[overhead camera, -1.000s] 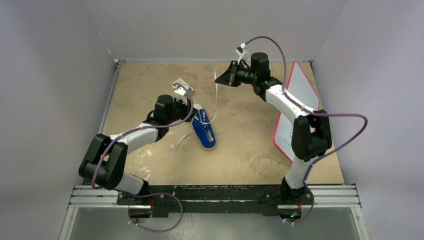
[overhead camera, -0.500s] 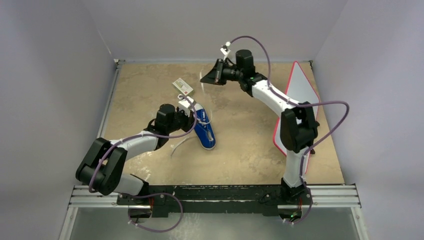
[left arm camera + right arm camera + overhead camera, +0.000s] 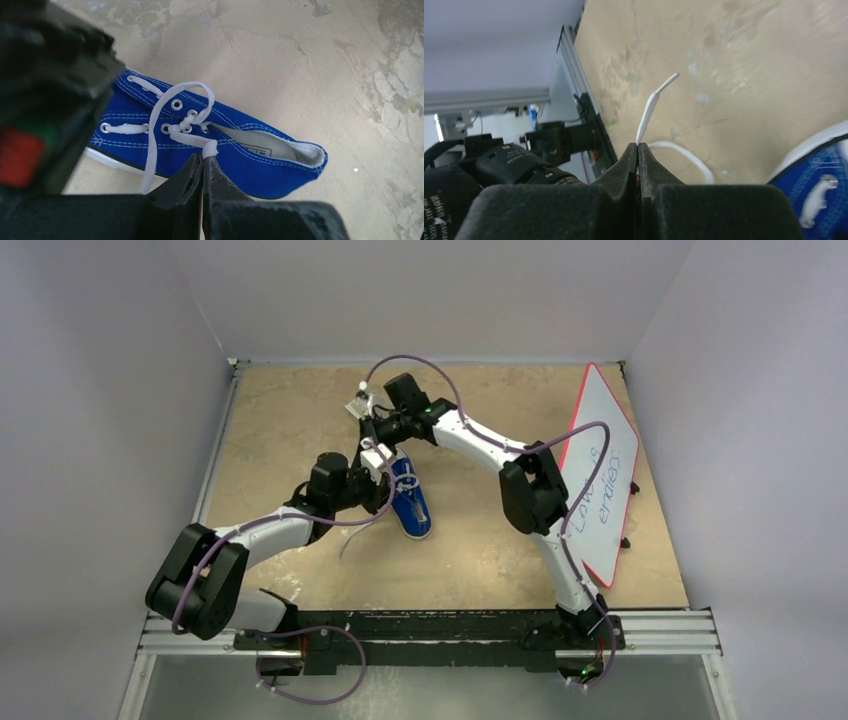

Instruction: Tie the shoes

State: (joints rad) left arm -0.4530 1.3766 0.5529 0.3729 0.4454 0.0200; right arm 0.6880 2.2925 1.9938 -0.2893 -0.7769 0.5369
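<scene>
On the tan tabletop (image 3: 480,540) (pale walls (image 3: 420,290) around), left gripper (image 3: 203,159) and right gripper (image 3: 638,146) each pinch laces (image 3: 151,145) of the sneaker (image 3: 260,167).

Tan worktop (image 3: 480,560) w/ blotchy worn patches — boxed by plain pale-grey walls (image 3: 100,390) on 3 sides. Alu rail (image 3: 670,635) along near edge; soft, even light.

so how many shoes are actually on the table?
1. A blue sneaker lies in the middle of the table, with the left gripper and right gripper each shut on its lace. No second shoe shows, though the arms hide part of it.
</scene>
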